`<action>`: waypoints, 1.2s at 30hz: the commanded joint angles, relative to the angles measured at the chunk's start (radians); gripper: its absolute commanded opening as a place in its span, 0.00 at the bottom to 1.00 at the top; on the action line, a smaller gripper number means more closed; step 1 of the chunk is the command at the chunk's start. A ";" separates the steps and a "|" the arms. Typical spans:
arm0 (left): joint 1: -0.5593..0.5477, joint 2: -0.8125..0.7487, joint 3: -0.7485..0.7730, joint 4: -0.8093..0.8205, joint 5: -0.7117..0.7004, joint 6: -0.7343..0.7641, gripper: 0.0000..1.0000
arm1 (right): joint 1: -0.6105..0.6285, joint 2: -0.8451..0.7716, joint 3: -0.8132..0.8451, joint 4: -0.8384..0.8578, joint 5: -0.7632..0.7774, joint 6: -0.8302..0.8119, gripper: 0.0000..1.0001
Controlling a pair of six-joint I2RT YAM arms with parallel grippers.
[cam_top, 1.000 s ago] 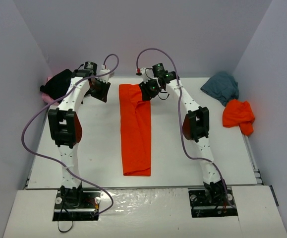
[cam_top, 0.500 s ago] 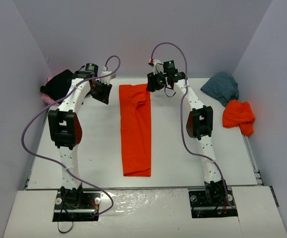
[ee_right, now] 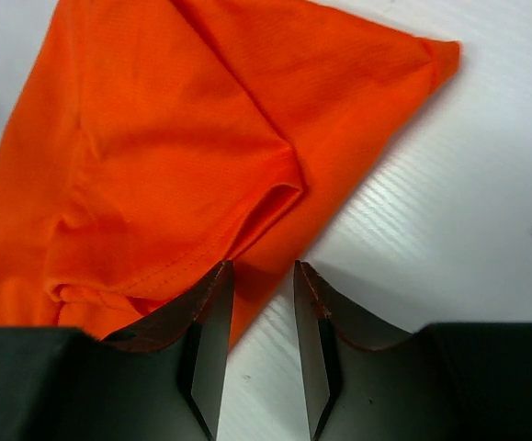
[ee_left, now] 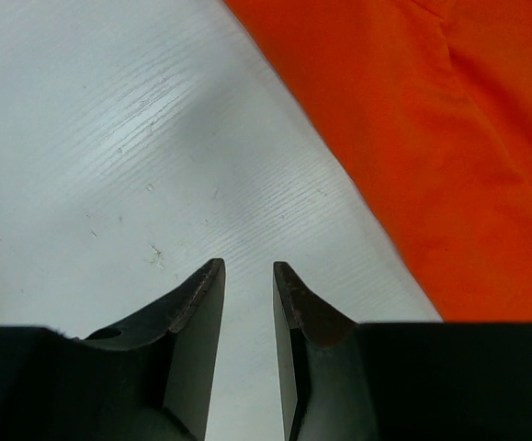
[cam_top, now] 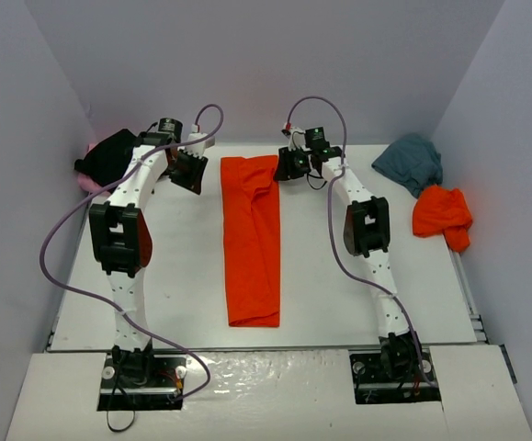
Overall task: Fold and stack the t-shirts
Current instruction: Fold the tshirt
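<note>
Two pincers stood narrow and empty: the left pincer (ee_left: 248,266) beside the orange t-shirt (cam_top: 252,241), the right pincer (ee_right: 259,266) over its corner. The lengthwise fold seemed done; next, both should grasp that end and fold it across.

Five t-shirts (cam_top: 252,241), two arms (cam_top: 123,230)

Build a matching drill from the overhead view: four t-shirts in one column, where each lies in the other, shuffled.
Things:
1. black crumpled cloth t-shirt
2. teal-grey crumpled cloth t-shirt
3. orange-red crumpled cloth t-shirt
4. orange-red cloth t-shirt folded into a long strip

Places:
A. centre, lying flat
B. far left corner
C. far right corner
D. right edge, just nearer than the teal-grey one

Pairs: 1-B, 2-C, 3-D, 4-A
</note>
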 commanded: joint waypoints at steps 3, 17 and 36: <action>0.002 -0.071 0.021 0.015 0.014 0.012 0.25 | 0.004 -0.055 0.035 0.104 -0.141 0.087 0.31; 0.015 -0.054 0.038 0.003 0.039 0.020 0.25 | -0.050 -0.072 0.031 0.124 -0.080 0.117 0.28; 0.031 -0.019 0.054 0.001 0.064 0.014 0.25 | -0.017 -0.134 0.021 0.127 -0.074 0.093 0.30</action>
